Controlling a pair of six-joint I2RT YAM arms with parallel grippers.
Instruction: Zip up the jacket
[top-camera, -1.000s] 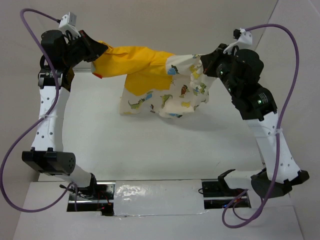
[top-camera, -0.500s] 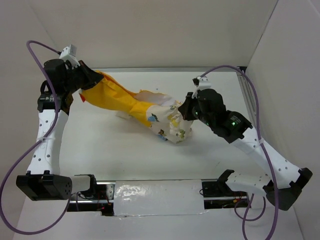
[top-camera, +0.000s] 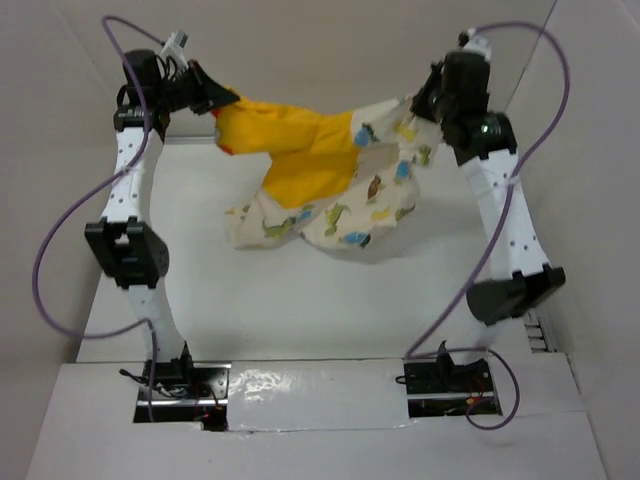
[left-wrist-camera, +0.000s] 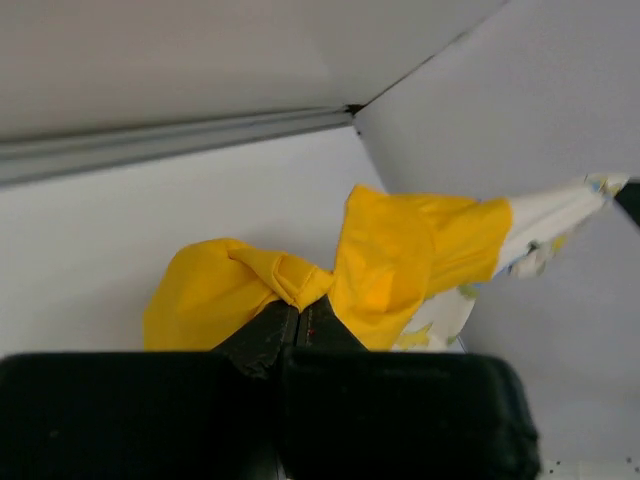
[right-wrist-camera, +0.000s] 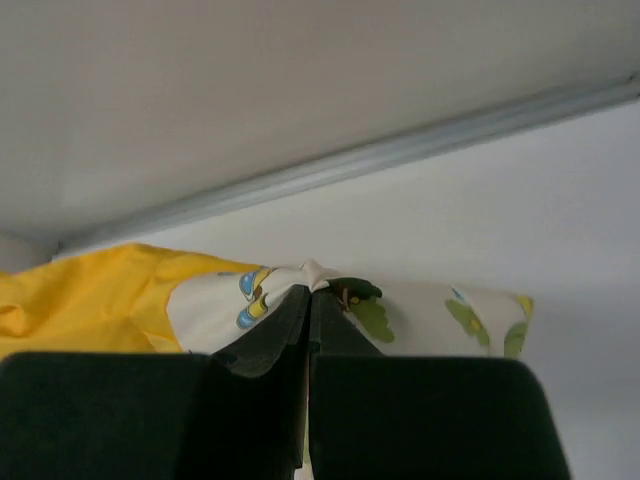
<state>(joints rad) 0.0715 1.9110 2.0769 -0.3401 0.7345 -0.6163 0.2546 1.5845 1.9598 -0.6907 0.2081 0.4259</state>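
Jacket: hung stretched between both arms above the far worktop, yellow lining shown outward.
Left pincer: shut tight on a bunched yellow fold.
Right pincer: shut tight on a printed cream edge.
Risk: thin pinches may be pulled free by tension; no zipper is seen, so its ends may be left unaligned.

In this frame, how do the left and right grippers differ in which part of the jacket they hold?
The left gripper pinches plain orange-yellow fabric, while the right gripper pinches cream fabric with cartoon prints. Seen from above, the left gripper holds the left end of the jacket and the right gripper holds its right end. Shared: both sets of jaws are shut on the jacket, which sags between them.
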